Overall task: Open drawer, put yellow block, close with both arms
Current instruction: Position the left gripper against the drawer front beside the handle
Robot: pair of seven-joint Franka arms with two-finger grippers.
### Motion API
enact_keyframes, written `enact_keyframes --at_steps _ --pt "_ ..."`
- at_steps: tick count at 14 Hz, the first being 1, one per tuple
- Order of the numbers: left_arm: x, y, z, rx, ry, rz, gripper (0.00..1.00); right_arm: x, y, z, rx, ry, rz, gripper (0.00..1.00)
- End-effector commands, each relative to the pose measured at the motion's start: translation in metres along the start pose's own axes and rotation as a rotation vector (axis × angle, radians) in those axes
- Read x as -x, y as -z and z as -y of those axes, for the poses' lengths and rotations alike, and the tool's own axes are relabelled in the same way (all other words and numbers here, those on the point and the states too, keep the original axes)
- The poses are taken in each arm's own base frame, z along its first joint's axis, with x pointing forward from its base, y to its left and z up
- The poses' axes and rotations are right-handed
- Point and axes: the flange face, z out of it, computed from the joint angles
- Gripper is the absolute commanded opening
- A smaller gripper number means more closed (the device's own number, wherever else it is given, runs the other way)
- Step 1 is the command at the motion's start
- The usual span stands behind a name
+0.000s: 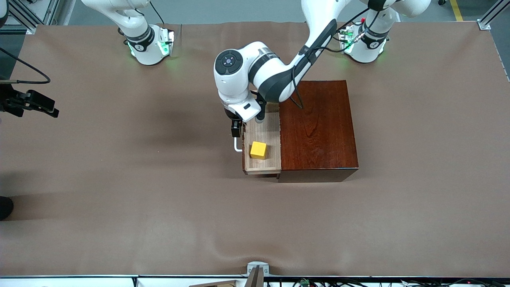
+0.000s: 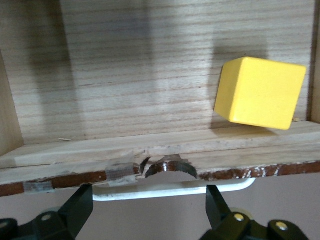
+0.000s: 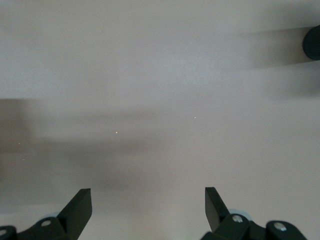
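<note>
So the yellow block (image 1: 258, 150) is already sat in the drawer (image 1: 263, 159), on the light-wood floor of the tray, close to the front panel and nearer the tray's camera-side corner. In the left wrist view it's seen resting just inside the front board, slightly angled. It looks like a small, stiff, light cube, so nothing is needed from it now; it may slide a bit if the drawer gets shoved hard.

The drawer is pulled well out of the dark reddish wooden box (image 1: 318, 127), which stands around the middle of the tabletop, toward the left arm's end. The white bar handle (image 1: 237, 145) sticks out from the front panel. Rigid and smooth, probably a bit slippery, so it's best taken across the bar, or the flat front simply pushed. The front edge looks chipped and taped near the handle, so a gentle push is advised. The box looks heavy enough to stay put, but that's a guess.

The left gripper (image 2: 150, 207) is parked right over the handle, fingers spread apart along the length of the bar, nothing grasped.

The right gripper (image 3: 148, 202) is seen over bare tabletop in its own wrist view, fingers spread wide and empty; that arm is waiting.

Judging by this, only the closing step is left.
</note>
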Motion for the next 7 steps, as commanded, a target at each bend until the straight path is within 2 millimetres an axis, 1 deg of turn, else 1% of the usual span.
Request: enact_keyframes --at_steps 1,3,7 --pt "0.0018 -0.0159 -0.0003 -0.026 -0.047 -0.006 1.0 0.0058 0.0031 0.0004 0.0 -0.006 -0.011 1.0" --pt "0.0013 -0.0168 -0.0013 -0.026 -0.08 -0.004 1.0 0.0059 0.003 0.0004 0.0 -0.006 -0.009 1.0" --pt "-0.001 -0.0168 -0.0038 -0.026 -0.079 -0.004 1.0 0.0059 0.003 0.0004 0.0 -0.006 -0.009 1.0"
